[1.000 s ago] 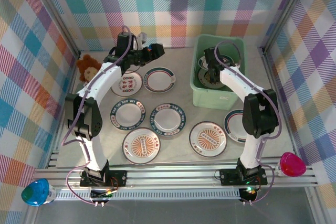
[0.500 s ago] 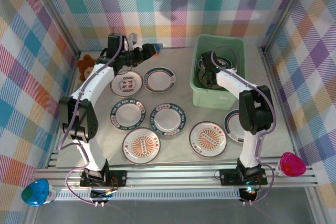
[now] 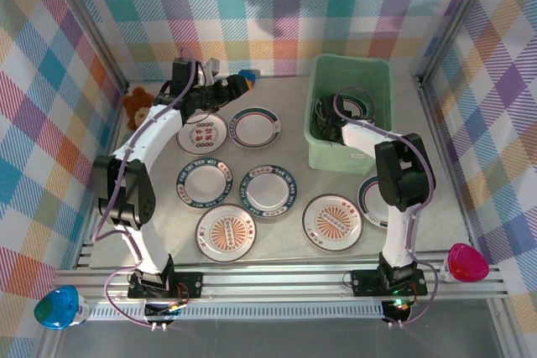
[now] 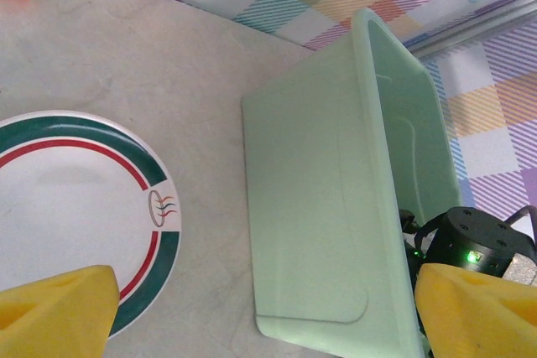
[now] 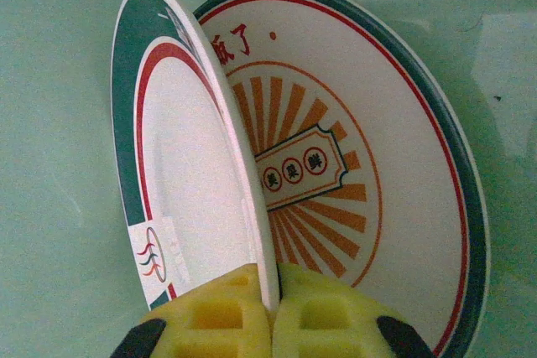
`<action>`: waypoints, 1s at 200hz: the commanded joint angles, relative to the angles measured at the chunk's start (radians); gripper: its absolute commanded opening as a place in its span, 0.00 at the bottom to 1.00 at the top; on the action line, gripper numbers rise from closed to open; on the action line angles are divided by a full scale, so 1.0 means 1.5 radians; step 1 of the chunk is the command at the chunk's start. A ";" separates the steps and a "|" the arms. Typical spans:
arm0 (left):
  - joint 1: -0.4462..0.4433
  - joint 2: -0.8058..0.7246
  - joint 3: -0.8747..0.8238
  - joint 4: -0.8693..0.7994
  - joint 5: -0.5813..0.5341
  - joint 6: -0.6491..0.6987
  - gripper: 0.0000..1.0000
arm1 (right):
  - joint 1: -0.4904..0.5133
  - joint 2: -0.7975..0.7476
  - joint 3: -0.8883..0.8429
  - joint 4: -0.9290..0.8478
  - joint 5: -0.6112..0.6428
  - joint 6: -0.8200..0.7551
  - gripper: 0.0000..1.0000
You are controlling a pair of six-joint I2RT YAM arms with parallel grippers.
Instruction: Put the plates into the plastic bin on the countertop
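The bench is pale beige and faintly marbled, with plaid walls on three sides. An aluminium rail along its near edge carries both arm bases, with a blue dome at its left end and a pink dome at its right.

Seven plates lie flat on the bench. Nearest are a sunburst plate and a second sunburst plate, with a half-hidden plate behind the right arm. Mid-bench sit a teal-rimmed plate and a second teal-rimmed plate. Farther back lie a lettered plate and a green-and-red-rimmed plate. The mint bin stands in the far right corner. A toy bear sits by the left edge and a small block at the far edge.

The overhead view shows the right arm reaching down into the bin, but not how its fingers stand. The right wrist view shows the right gripper with its yellow fingers pressed together on the rim of an upright plate. That plate stands on edge inside the bin against a sunburst plate in the bin. I cannot tell whether that second one lies flat or leans.

In the left wrist view the left gripper is spread wide and holds nothing, above the bench between the green-and-red-rimmed plate and the bin's outer wall.
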 commanded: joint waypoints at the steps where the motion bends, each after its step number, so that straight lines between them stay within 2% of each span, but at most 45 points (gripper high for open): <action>1: 0.009 -0.028 -0.005 0.002 0.014 0.014 0.91 | 0.006 0.013 -0.007 0.046 0.014 0.010 0.00; 22: 0.009 -0.027 -0.005 -0.001 0.012 0.014 0.91 | 0.007 0.006 -0.008 0.044 0.015 0.009 0.14; 43: 0.008 -0.027 -0.002 -0.016 0.007 0.022 0.91 | 0.008 -0.011 -0.003 0.033 0.016 0.000 0.42; 58: 0.009 -0.029 -0.001 -0.047 0.001 0.035 0.91 | 0.008 -0.025 0.011 -0.004 0.017 -0.001 0.57; 66: 0.010 -0.031 -0.004 -0.057 -0.003 0.041 0.91 | 0.007 -0.030 0.023 -0.032 0.015 0.001 0.65; 84: 0.011 -0.037 -0.009 -0.075 -0.008 0.046 0.91 | 0.010 -0.041 0.059 -0.120 0.013 0.012 0.92; 92: 0.011 -0.040 -0.012 -0.081 -0.009 0.046 0.91 | 0.009 -0.044 0.069 -0.145 0.013 0.013 1.00; 123: 0.011 -0.055 -0.029 -0.092 -0.021 0.041 0.91 | 0.011 -0.060 0.070 -0.169 0.005 0.028 0.99; 149: 0.011 -0.064 -0.036 -0.111 -0.045 0.025 0.91 | 0.011 -0.065 0.114 -0.270 0.001 0.057 0.99; 200: 0.007 -0.066 -0.050 -0.118 -0.061 0.003 0.91 | 0.011 -0.086 0.138 -0.345 0.009 0.062 0.99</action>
